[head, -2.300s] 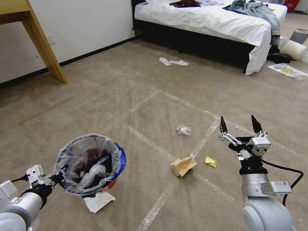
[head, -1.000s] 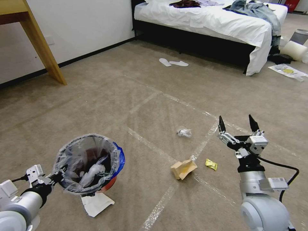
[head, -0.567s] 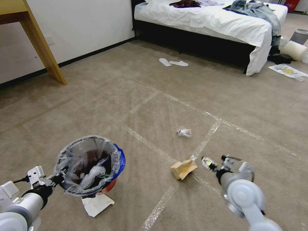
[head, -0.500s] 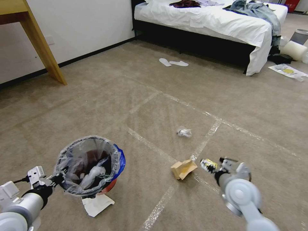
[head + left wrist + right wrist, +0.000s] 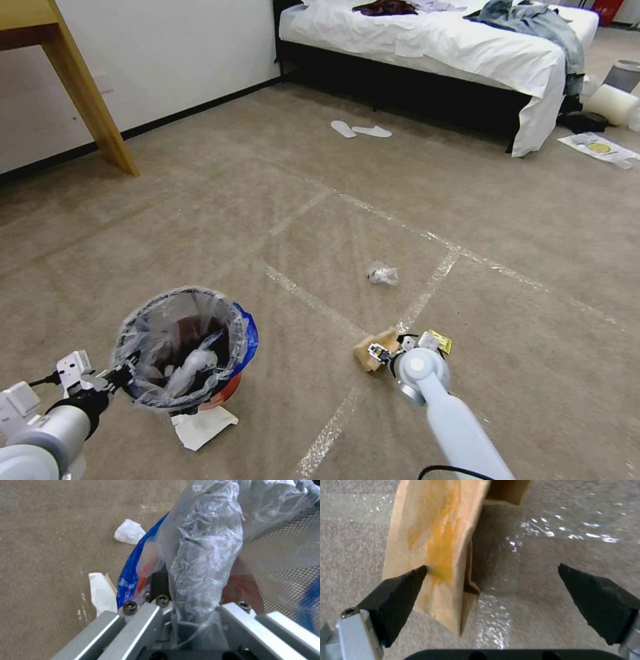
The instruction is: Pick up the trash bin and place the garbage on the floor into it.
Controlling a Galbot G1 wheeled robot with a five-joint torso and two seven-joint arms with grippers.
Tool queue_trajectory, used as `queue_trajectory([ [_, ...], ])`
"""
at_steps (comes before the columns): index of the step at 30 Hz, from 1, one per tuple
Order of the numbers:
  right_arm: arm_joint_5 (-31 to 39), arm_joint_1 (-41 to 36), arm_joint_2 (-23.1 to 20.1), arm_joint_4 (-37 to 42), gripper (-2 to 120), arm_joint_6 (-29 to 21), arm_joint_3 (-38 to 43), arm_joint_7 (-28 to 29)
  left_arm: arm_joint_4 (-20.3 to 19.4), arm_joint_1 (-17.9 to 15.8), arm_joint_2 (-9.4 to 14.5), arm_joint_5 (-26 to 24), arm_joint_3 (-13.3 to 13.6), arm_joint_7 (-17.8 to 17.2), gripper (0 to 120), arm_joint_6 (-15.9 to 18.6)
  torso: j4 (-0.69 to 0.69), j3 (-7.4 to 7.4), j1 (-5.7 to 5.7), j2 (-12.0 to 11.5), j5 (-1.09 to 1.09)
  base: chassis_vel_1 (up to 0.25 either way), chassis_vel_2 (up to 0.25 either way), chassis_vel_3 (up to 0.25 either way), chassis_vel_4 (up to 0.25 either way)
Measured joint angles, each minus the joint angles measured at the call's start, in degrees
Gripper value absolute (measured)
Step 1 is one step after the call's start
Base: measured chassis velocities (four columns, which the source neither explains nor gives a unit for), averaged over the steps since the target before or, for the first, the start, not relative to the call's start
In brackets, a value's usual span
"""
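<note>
The right pincer has come down from where it hung raised over the tape lines a moment ago and now sits low on the floor at the carton. Its jaws stand wide apart: one fingertip touches the carton's stained face, the other is well clear over bare carpet, so nothing is gripped yet. In my judgement the arm has switched from waiting to reaching, and the carton is the piece about to be taken. The tiny yellow wrapper lies just beside the wrist, and the clear wad rests farther out, untouched.

The bin has barely shifted. The left pincer is clamped on its rim and liner, holding it at the robot's left, over a white paper on the floor. White scraps and something dark already lie inside.

Much is hidden. From the head view the right arm covers part of the carton and its own jaws, so how squarely they straddle the carton is hard to judge. The crumpled liner blocks the left wrist view, so the exact hold on the rim cannot be made out. Whether the bin's base touches the paper is unclear.
</note>
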Motion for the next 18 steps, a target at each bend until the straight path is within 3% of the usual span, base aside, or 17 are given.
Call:
queue_trajectory([
  [7, -2.0, 1.7, 1.0, -2.8, 97, 0.4, -0.5, -2.0, 0.0, 0.2, -0.5, 0.2, 0.2, 0.0, 1, -0.1, 0.0, 0.0, 0.0, 0.0, 0.0, 0.0, 0.0, 0.0, 0.0],
  [15, -4.4, 0.8, 0.9, -2.3, 73, 0.6, -1.3, -4.5, 0.1, 0.0, -0.7, 0.4, 0.6, 0.0, 1, -0.1, -0.01, 0.0, 0.0, 0.0, 0.0, 0.0, 0.0, 0.0, 0.0],
  [18, -5.8, -0.4, 0.9, -1.4, 54, 0.7, -2.6, -6.0, 0.2, -0.1, -0.8, 0.4, 0.8, 0.1, 1, -0.2, -0.01, 0.0, 0.0, 0.0, 0.01, 0.0, 0.0, 0.0, 0.0],
])
